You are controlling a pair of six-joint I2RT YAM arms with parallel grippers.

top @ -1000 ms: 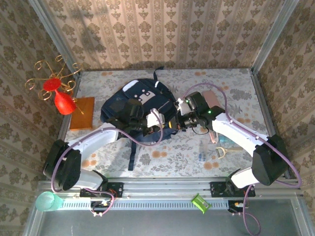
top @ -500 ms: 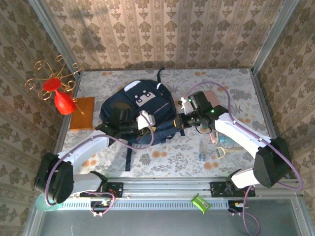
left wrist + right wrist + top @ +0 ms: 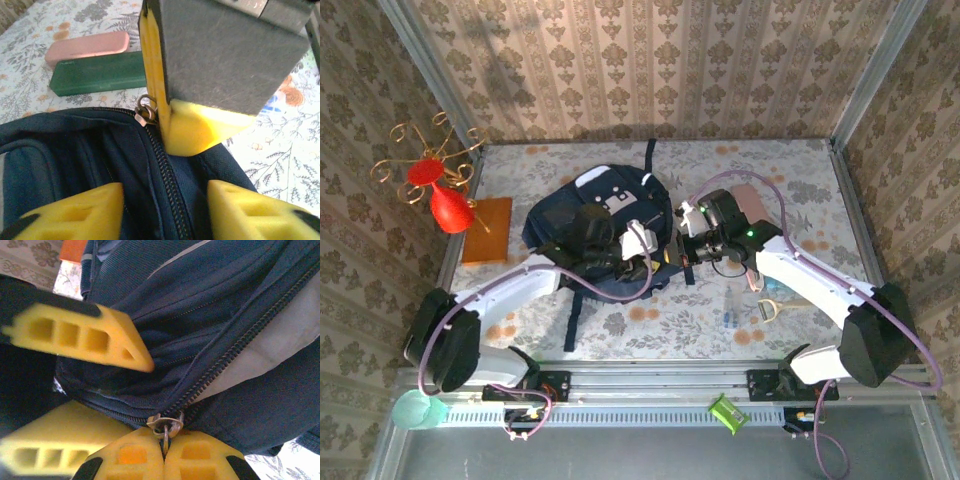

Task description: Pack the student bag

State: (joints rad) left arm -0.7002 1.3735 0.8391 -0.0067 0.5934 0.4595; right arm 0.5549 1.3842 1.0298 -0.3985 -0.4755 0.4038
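The student bag [image 3: 595,205], dark navy with white patches, lies mid-table. My left gripper [image 3: 653,256] is at its right edge, closing on a thick fold of bag fabric [image 3: 75,160] with the zip track between its yellow fingers [image 3: 75,212]. My right gripper [image 3: 682,252] meets it from the right and is shut on the metal zip pull [image 3: 165,422]. In the right wrist view the zip has parted above the slider, showing grey lining [image 3: 280,335]. In the left wrist view the right gripper [image 3: 190,130] holds the pull [image 3: 145,111].
A pink case [image 3: 87,47] and a green case [image 3: 100,75] lie just right of the bag. A red vase [image 3: 445,205] with a gold wire stand and an orange block [image 3: 485,230] sit at the left. Small items [image 3: 765,300] lie front right.
My left gripper pulled left with the bag fabric, then came back right toward the right gripper. The bag shifted slightly and its loose strap swung left. The right gripper stayed on the zip pull.
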